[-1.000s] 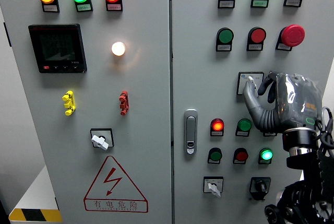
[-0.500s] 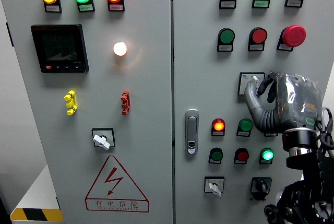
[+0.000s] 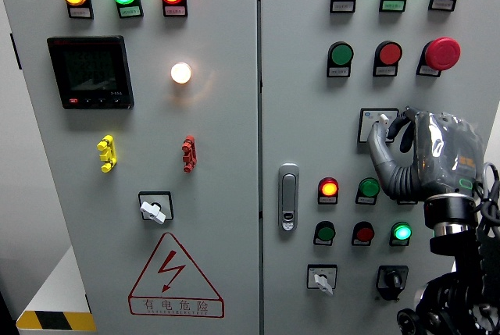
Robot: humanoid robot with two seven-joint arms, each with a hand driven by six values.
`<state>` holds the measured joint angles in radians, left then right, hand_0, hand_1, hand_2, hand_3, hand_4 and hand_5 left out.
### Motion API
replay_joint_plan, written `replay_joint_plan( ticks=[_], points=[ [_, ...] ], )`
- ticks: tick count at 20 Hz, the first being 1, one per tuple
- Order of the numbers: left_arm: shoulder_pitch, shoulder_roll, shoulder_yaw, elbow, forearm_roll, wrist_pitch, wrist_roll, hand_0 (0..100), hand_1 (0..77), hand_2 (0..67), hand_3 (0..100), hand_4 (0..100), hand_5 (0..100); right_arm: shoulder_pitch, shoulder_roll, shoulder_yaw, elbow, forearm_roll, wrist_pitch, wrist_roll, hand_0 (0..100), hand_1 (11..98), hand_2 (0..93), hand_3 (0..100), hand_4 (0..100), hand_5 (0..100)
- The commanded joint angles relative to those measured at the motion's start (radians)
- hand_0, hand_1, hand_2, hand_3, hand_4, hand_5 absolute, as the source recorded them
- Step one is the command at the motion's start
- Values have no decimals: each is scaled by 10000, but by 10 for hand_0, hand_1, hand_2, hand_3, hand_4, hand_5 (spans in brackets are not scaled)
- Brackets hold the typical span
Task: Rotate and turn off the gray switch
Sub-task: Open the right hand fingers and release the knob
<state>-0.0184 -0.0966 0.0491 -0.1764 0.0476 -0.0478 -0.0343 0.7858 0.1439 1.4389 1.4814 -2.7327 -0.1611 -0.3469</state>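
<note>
The gray rotary switch (image 3: 370, 120) sits on a white square plate on the right cabinet door, under the green and red buttons. My right hand (image 3: 387, 126) comes up from the lower right. Its thumb (image 3: 378, 141) and a black index finger (image 3: 400, 122) are pinched on the switch's pale knob. The hand covers part of the plate, so I cannot read which way the knob points. The left arm does not show.
Below the hand are lit red (image 3: 329, 188) and green (image 3: 401, 232) lamps, unlit buttons, another gray switch (image 3: 320, 279) and a black one (image 3: 391, 278). A red mushroom stop button (image 3: 441, 52) is above. The door handle (image 3: 288, 197) is to the left. A third gray switch (image 3: 153, 209) is on the left door.
The whole picture has slid a few pixels to the right. The right hand stays pinched on the knob, with no clear turn visible.
</note>
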Motion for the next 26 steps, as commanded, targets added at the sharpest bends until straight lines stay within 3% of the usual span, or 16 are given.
replay_joint_plan(
  ticks=[1, 10, 12, 17, 21, 26],
  points=[
    [0, 0, 0, 0, -1, 3, -10, 0, 0, 101, 207, 121, 127, -20, -28, 15, 65, -8, 0, 18, 566, 423, 579, 828, 823, 848],
    [0, 15, 0, 0, -1, 3, 5, 0, 0, 101, 207, 121, 127, -509, -89, 30, 708, -54, 0, 18, 451, 463, 538, 813, 787, 836],
    [0, 15, 0, 0, -1, 3, 5, 0, 0, 101, 207, 121, 127, -755, -89, 30, 1046, -54, 0, 33, 429, 467, 528, 790, 703, 835],
    [-15, 15, 0, 0, -1, 3, 5, 0, 0, 101, 207, 121, 127, -1169, -105, 30, 1736, -54, 0, 64, 402, 468, 505, 732, 616, 797],
    [-15, 15, 0, 0, -1, 3, -10, 0, 0, 101, 208, 121, 127, -1415, -105, 30, 2151, -54, 0, 94, 374, 469, 455, 605, 484, 749],
    [-15, 15, 0, 0, -16, 3, 5, 0, 0, 101, 208, 121, 127, -1906, -105, 46, 2718, -85, -15, 462, 348, 463, 387, 496, 363, 633]
  ],
)
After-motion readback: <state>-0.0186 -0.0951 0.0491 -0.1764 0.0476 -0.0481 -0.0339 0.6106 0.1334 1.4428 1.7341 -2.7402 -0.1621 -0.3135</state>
